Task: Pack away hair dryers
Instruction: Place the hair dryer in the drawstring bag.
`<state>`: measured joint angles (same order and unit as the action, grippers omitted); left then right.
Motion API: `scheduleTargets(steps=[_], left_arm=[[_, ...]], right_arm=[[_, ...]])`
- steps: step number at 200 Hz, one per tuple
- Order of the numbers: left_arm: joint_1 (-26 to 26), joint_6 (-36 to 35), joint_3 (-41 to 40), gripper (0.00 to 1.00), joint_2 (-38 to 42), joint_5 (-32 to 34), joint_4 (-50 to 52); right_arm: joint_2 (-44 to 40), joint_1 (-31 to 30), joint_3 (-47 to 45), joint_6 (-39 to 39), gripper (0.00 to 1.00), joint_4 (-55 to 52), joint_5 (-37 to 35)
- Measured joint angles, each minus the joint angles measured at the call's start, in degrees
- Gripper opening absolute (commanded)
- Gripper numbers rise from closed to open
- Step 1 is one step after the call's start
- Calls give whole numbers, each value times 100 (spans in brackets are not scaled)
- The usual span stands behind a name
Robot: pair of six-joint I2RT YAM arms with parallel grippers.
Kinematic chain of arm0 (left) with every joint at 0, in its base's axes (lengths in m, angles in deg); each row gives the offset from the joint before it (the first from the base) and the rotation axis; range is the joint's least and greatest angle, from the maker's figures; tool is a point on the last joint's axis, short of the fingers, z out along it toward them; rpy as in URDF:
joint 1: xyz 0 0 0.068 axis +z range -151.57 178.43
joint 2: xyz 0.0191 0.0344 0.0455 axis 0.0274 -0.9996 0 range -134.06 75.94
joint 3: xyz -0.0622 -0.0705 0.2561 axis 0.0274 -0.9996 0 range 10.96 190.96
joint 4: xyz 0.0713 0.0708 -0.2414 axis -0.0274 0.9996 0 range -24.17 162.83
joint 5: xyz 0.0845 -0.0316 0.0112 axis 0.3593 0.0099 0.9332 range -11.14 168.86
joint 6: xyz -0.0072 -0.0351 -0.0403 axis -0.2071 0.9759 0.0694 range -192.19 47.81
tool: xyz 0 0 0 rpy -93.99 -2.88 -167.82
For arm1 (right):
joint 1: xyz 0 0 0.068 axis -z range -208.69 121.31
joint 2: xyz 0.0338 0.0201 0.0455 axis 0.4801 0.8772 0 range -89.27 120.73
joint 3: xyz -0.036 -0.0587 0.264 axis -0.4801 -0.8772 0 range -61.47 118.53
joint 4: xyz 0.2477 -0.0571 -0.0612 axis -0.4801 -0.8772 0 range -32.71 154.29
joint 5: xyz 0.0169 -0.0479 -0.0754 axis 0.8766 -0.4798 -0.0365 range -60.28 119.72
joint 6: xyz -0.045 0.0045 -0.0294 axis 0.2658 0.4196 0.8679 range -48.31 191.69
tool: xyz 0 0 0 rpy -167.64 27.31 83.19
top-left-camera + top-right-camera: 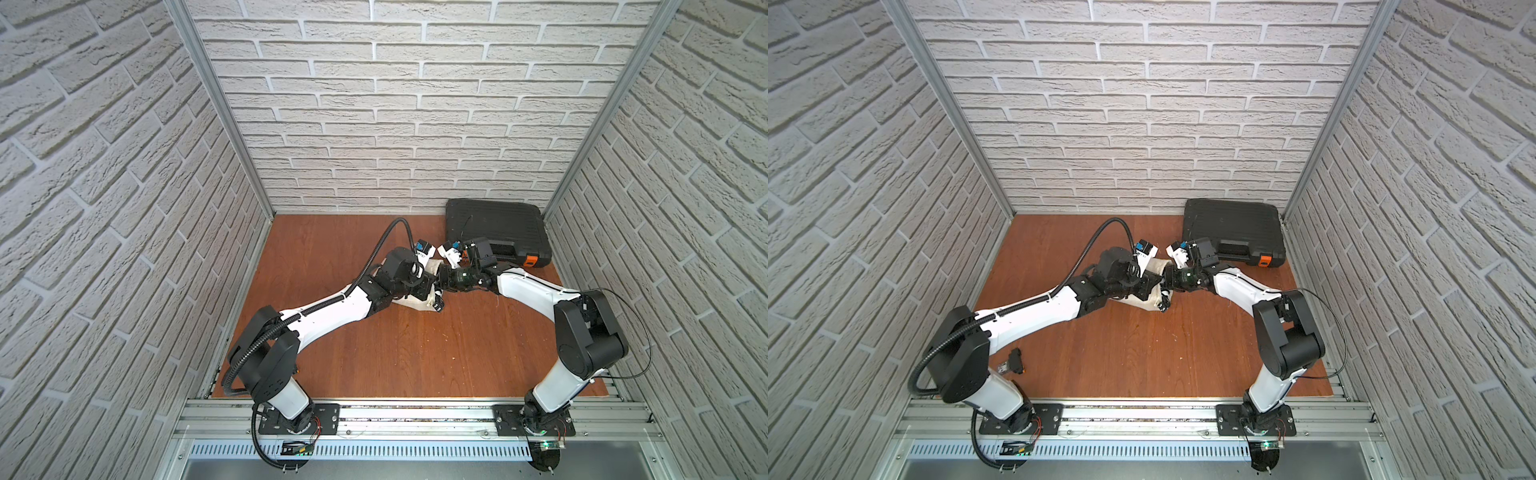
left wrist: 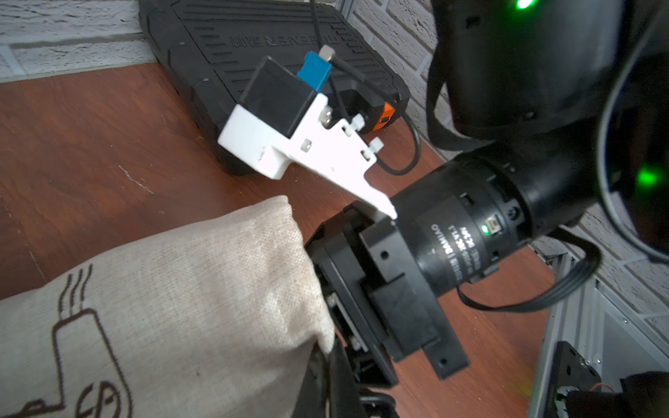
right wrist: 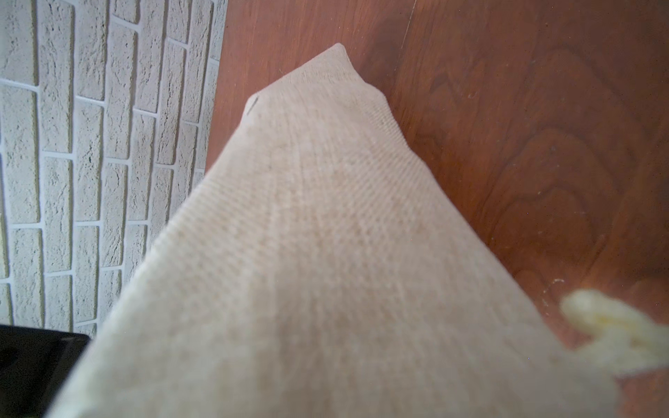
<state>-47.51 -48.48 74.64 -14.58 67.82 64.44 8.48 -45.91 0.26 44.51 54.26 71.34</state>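
Part of the black hair dryer shows at the bag's mouth in the top views. A beige cloth bag (image 1: 415, 302) (image 1: 1142, 301) lies mid-table under both wrists. In the left wrist view the bag (image 2: 181, 307) shows a printed dryer outline. My left gripper (image 2: 325, 380) (image 1: 428, 286) is shut on the cloth at the bag's mouth edge. My right gripper (image 1: 441, 284) (image 1: 1166, 286) faces it at that mouth, its fingers behind the cloth. The bag (image 3: 325, 253) fills the right wrist view and covers those jaws. A pale drawstring (image 3: 615, 333) hangs beside it.
A closed black plastic case (image 1: 494, 224) (image 1: 1233, 224) (image 2: 253, 36) with an orange latch (image 1: 530, 261) stands at the back right against the brick wall. A small black object (image 1: 1013, 361) lies near the left arm's base. Brick walls close three sides.
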Motion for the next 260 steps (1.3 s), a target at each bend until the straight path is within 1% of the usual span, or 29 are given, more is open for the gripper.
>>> scheduleTargets(steps=[39,87,104,119,145,178,193,227,260], left_arm=[[-15,-151,15,0,4,-120,168],[-13,-269,15,0,129,-151,308],[-2,-267,15,0,144,-190,310],[4,-267,15,0,142,-214,315],[-4,-310,138,0,83,-240,396],[-122,-503,345,0,13,-192,581],[-184,-592,348,0,13,-168,645],[-282,-682,330,0,15,-162,859],[-326,-719,219,0,61,-55,949]], right_arm=[[181,149,33,291,3,-81,369],[179,208,400,1410,3,-938,647],[160,201,413,1657,3,-1086,734],[160,201,413,1711,3,-1152,728],[160,214,378,1523,3,-1051,719],[160,358,236,876,3,-516,774],[160,446,190,686,3,-356,848],[160,614,190,542,3,-339,892],[160,699,57,-39,3,155,966]])
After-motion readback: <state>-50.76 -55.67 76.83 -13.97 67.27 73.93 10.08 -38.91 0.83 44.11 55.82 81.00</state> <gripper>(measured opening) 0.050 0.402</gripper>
